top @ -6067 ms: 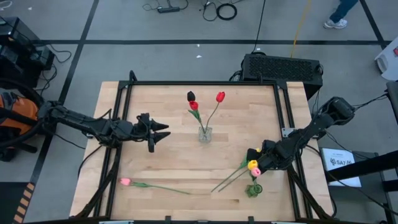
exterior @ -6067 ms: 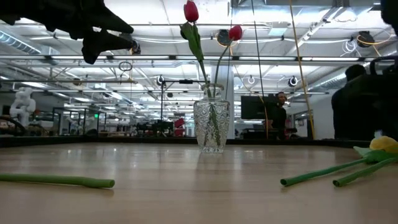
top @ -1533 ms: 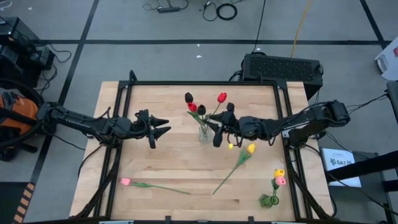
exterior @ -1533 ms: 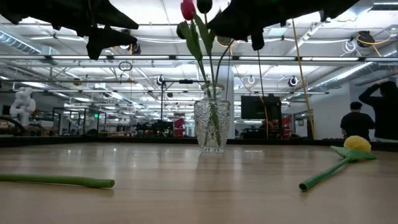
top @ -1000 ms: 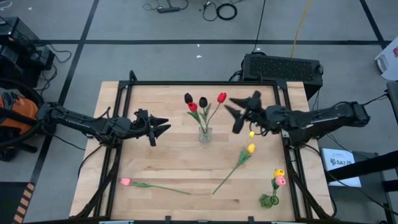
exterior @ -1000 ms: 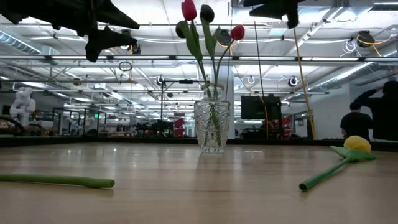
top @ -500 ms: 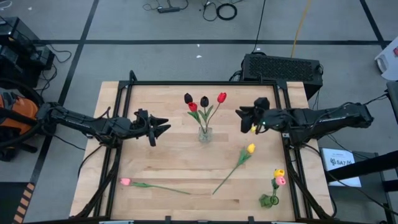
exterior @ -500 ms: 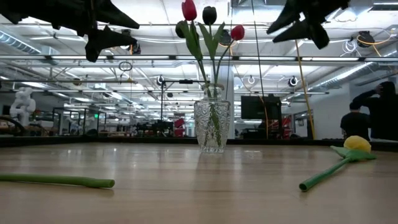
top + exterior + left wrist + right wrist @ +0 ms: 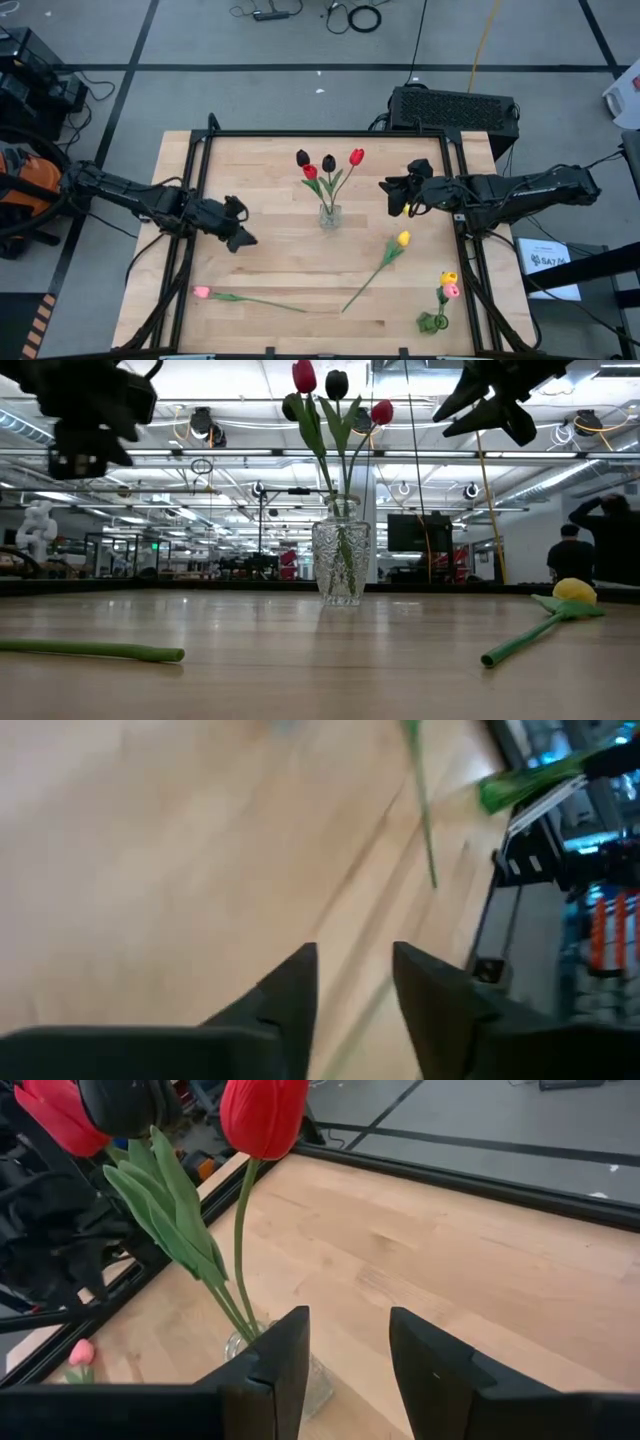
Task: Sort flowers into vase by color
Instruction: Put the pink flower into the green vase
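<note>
A clear glass vase (image 9: 329, 214) stands mid-table and holds two red and two black flowers (image 9: 328, 165); it also shows in the low view (image 9: 341, 565). A yellow flower (image 9: 402, 239) lies on the wood right of it, a pink one (image 9: 201, 292) near the front left. My left gripper (image 9: 241, 238) hangs open left of the vase, tipped down at the table, nothing between its fingers (image 9: 352, 970). My right gripper (image 9: 391, 190) hovers open right of the vase, facing it (image 9: 348, 1330), and holds nothing.
A small green vase (image 9: 434, 321) at the front right corner holds a yellow and a pink flower (image 9: 450, 284). A black frame (image 9: 325, 133) borders the table. Bare wood lies between the two loose flowers. People stand in the room behind the table (image 9: 573, 555).
My left gripper has swung toward the table's near edge and tipped downward, rolling as it went. My right gripper has moved toward the table's far edge, risen and rolled. A second black flower now stands in the clear vase, and the small green vase has shifted.
</note>
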You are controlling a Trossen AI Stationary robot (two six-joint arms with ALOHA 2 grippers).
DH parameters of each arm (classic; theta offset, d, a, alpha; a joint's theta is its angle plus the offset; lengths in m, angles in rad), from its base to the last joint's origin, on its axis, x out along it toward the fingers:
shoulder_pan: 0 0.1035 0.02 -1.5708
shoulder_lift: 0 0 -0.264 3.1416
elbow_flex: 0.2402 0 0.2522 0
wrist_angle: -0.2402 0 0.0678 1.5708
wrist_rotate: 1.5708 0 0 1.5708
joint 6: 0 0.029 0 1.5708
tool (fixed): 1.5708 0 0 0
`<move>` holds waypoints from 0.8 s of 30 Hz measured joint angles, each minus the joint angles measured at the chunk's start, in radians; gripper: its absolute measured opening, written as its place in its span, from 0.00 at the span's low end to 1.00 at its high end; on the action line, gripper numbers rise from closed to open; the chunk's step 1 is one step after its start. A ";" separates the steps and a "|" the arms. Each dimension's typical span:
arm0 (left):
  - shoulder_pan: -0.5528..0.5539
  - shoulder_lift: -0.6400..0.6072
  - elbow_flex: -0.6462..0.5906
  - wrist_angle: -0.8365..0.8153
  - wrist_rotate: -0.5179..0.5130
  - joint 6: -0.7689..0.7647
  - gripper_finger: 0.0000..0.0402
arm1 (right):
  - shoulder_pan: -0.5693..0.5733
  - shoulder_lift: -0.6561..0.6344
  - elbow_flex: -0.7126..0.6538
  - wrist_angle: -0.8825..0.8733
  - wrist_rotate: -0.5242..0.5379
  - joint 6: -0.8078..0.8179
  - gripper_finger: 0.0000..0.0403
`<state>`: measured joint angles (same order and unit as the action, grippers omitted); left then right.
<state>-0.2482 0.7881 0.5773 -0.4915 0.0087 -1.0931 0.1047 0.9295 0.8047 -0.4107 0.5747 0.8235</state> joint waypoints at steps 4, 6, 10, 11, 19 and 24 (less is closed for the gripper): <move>-0.060 0.029 0.008 -0.021 0.019 -0.205 0.12 | 0.000 0.000 0.000 0.000 0.000 -0.025 0.33; -0.089 0.053 0.009 -0.018 0.016 -0.303 0.03 | 0.000 0.000 0.000 0.000 0.000 -0.041 0.33; -0.178 0.120 0.009 -0.013 0.014 -0.471 0.01 | 0.000 0.000 0.000 0.000 0.001 -0.069 0.33; -0.209 0.140 0.009 -0.013 0.014 -0.513 0.01 | 0.000 0.000 0.000 0.000 0.001 -0.080 0.33; -0.476 0.335 0.085 -0.007 0.038 -0.851 0.00 | 0.000 0.000 0.000 -0.002 0.002 -0.142 0.33; -0.581 0.457 0.101 -0.012 0.206 -0.996 0.00 | 0.000 0.000 0.000 -0.002 0.005 -0.193 0.33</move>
<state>-0.8295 1.2452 0.6781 -0.5032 0.2149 -2.0896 0.1043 0.9298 0.8047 -0.4126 0.5793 0.6301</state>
